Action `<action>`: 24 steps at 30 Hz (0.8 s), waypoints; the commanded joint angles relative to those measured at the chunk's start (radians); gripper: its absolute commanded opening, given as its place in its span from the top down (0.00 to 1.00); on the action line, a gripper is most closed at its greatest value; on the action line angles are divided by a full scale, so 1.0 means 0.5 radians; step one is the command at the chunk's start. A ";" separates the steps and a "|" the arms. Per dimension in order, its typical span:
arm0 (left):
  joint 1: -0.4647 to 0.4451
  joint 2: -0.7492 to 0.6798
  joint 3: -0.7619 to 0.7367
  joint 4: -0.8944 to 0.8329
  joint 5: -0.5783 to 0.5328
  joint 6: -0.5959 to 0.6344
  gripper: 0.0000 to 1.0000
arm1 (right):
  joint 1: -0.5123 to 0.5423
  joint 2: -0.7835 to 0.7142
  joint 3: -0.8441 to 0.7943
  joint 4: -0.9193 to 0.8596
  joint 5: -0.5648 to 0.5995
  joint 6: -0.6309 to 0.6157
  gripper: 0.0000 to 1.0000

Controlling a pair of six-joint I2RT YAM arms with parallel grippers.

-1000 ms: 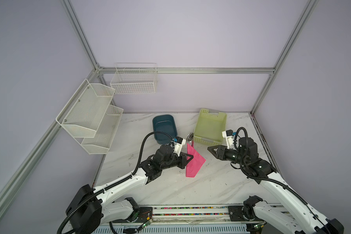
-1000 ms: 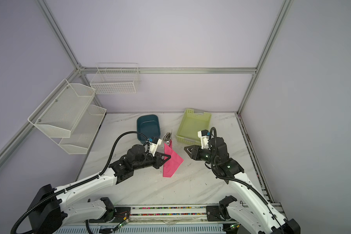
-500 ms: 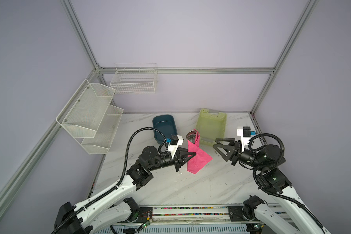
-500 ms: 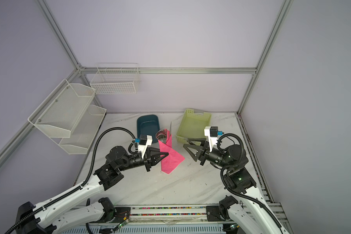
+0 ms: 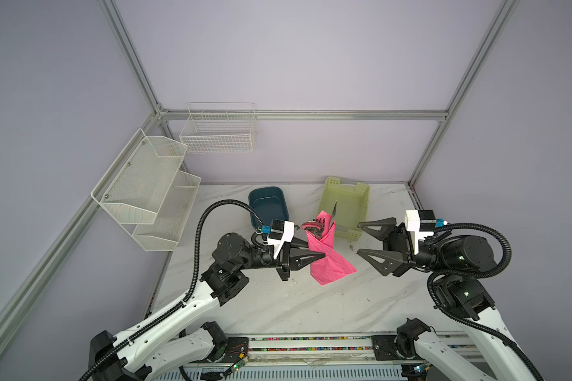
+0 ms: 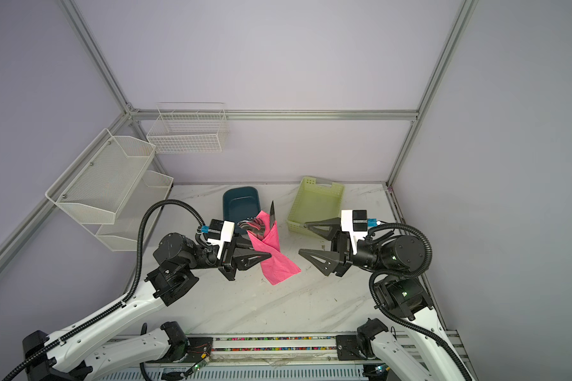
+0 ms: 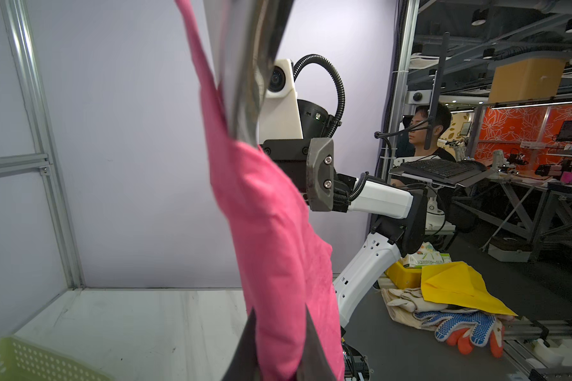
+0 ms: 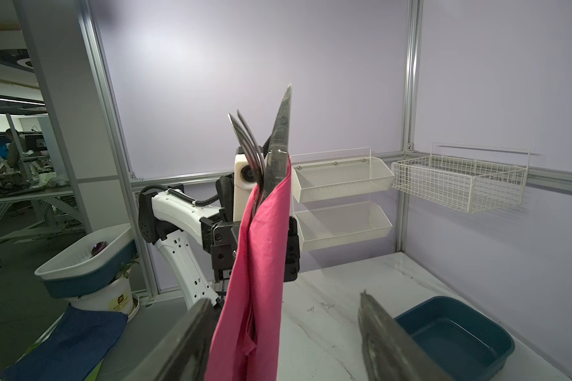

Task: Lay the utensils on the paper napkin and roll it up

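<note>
The left pincer point(image 5: 315, 253) is clamped tight on the paper napkin point(image 5: 329, 264), gripping it about halfway up. The pink sheet is wrapped around the utensils point(image 5: 318, 227) as an upright bundle, lifted clear of the table point(image 5: 294, 306). Its loose lower corner flares out toward the right arm. Silver heads stick out of the top of the wrap. In the right wrist view the knife point(image 8: 279, 132) blade reaches highest, with the curved fork point(image 8: 248, 148) tines just beside it. The right pincer point(image 5: 359, 238) faces the bundle from near by with its jaws spread wide, holding nothing and not touching the paper. Behind the bundle, toward the back wall, a teal tub point(image 5: 268, 201) and a pale green basket point(image 5: 347, 201) stand on the table, well apart from both pincers.
</note>
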 commanded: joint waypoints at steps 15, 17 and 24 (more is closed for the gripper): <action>-0.010 -0.018 0.261 -0.182 -0.252 0.160 1.00 | 0.132 0.342 0.282 -0.446 -0.167 -0.322 0.24; -0.008 -0.019 0.257 -0.193 -0.262 0.159 1.00 | 0.207 0.394 0.307 -0.459 -0.164 -0.354 0.24; -0.010 -0.045 0.257 -0.272 -0.325 0.212 1.00 | 0.448 0.549 0.378 -0.575 -0.070 -0.494 0.23</action>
